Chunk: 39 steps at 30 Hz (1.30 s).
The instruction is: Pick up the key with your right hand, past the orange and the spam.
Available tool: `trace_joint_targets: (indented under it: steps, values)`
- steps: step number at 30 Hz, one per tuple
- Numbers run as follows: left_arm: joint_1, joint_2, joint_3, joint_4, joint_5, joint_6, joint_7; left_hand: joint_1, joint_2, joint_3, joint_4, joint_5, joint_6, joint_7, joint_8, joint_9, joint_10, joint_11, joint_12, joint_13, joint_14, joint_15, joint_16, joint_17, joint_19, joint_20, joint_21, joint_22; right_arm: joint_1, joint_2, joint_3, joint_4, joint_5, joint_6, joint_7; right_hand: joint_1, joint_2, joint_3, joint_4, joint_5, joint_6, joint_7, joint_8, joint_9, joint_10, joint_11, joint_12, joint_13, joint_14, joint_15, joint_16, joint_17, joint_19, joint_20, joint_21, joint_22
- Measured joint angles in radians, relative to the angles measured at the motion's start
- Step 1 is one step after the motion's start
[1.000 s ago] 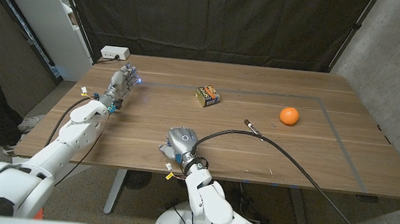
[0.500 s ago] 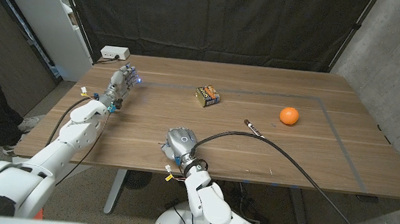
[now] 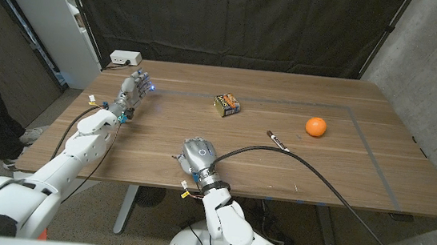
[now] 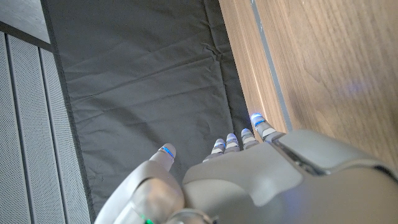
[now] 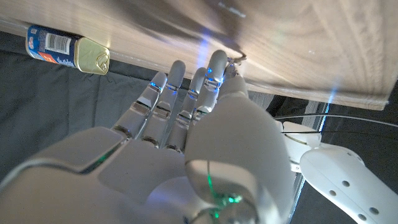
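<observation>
Fronting black curtain (image 3: 236, 20), wooden table (image 3: 201, 133)

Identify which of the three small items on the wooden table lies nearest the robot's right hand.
The small black-and-white marker, lying closer to the right hand than the spam tin or orange.

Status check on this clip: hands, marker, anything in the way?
Right hand partly open, near table's front edge. Left hand open, far left. Marker untouched on table, between spam and orange. Black cable beside marker.

Head view: even overhead light is falling on the table (image 3: 277, 176), sharp throughout.
Right wrist view: glare is washing out the tabletop; edges are blurring.
Left wrist view: the near hand (image 4: 261, 180) is sitting out of focus.
</observation>
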Motion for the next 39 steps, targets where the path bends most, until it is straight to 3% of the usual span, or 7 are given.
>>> trace_joint_targets:
  steps: [39]
  values:
    - [0.077, 0.027, -0.014, -0.126, -0.02, 0.008, 0.037, 0.0, 0.0, 0.003, 0.003, 0.0, 0.0, 0.0, 0.0, 0.0, 0.0, 0.0, 0.0, 0.0, 0.0, 0.0, 0.0, 0.0, 0.0, 0.0, -0.004, 0.0, 0.025, 0.011, 0.028, 0.048, 0.044, 0.031, -0.158, 0.034, 0.004, -0.017, 0.017, -0.016, -0.009, -0.002, 0.0, 0.006, -0.015, -0.014, 0.026, 0.02, 0.011, 0.0, -0.02, 0.028, -0.005, -0.005, 0.014, 0.005]
